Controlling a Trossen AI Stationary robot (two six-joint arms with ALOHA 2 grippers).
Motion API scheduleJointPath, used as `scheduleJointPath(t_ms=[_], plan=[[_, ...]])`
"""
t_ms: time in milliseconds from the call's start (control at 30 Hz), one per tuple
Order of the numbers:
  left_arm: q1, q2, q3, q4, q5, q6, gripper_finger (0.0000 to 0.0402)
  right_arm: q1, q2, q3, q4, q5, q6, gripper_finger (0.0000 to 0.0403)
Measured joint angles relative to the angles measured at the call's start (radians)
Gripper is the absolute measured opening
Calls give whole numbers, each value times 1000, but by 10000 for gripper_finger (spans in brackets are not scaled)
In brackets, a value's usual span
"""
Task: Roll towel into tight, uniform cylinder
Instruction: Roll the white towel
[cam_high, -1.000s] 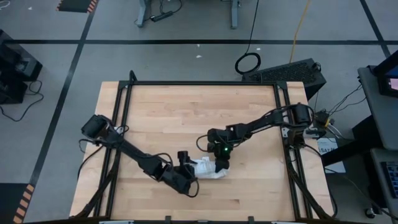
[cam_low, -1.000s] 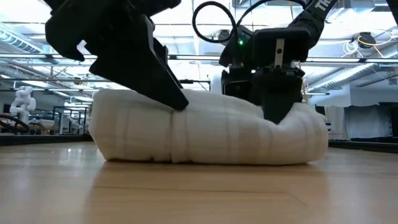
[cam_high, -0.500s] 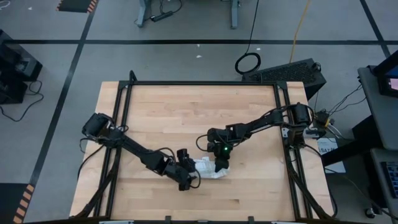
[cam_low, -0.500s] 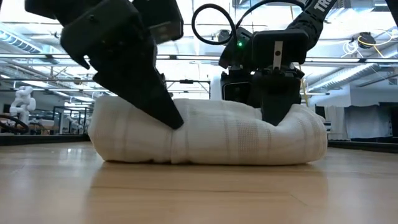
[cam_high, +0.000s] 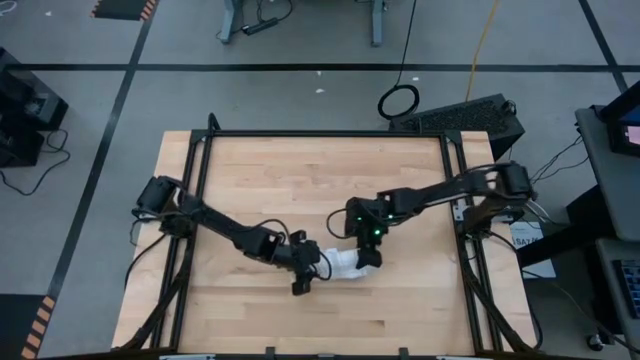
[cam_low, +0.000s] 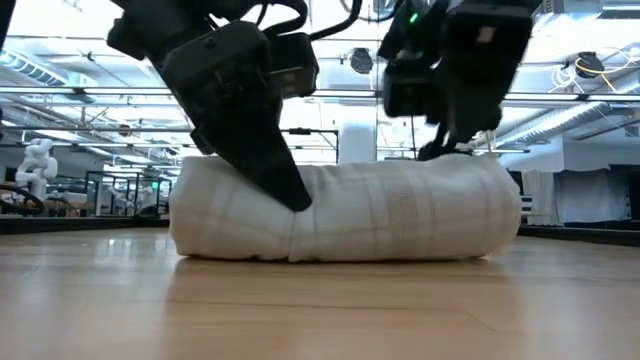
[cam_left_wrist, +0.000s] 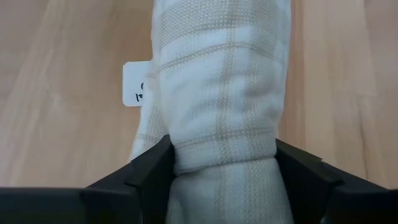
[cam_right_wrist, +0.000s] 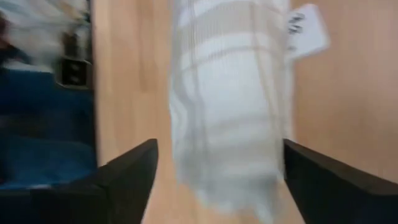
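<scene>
The towel (cam_high: 342, 263) is a rolled white checked cylinder lying lengthwise on the wooden table (cam_high: 300, 180), left to right. In the low view the towel (cam_low: 400, 215) rests on its underside. Its small tag (cam_left_wrist: 134, 84) sticks out at the side. My left gripper (cam_high: 305, 272) is shut on the roll's left part. My right gripper (cam_high: 368, 258) hovers open just above the roll's right end, its fingers (cam_right_wrist: 127, 171) wide on either side of the towel (cam_right_wrist: 230, 112) without touching it. My left gripper pinches the roll between its two fingers, about a third of the way in from its left end, where the cloth is squeezed to a waist (cam_left_wrist: 224, 149). It comes slanting down from the table's left, one finger (cam_low: 285, 180) on the near side, one on the far side. The roll lies on the table.
Black frame rails (cam_high: 200, 200) run along the table's left and right sides. Bare wood lies all around the towel. Beyond the table are cables, a dark case (cam_high: 470, 115) and other furniture on the floor.
My right gripper has risen off the towel's right end, where it was pressing down. The dent there has filled out and the roll looks even. My left gripper has swung toward the far edge and the roll, rolling its wrist. The roll's left end has shifted a little rightward.
</scene>
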Motion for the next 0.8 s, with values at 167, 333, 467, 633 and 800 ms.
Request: scheduleJointPath(t_ms=[167,333,467,633,800], plan=[[36,0,-1,17,94,0,235,55,-137,0,-144,206,-68,351],[81,0,-1,16,217,-24,235,186,-211,0,-116,365,-69,354],[124,1,-1,17,320,-73,235,303,-212,0,-83,559,-69,354],[161,2,-1,9,431,-85,234,368,-161,0,-6,689,-74,354],[178,2,-1,4,436,-85,234,353,-96,0,62,690,-38,345]])
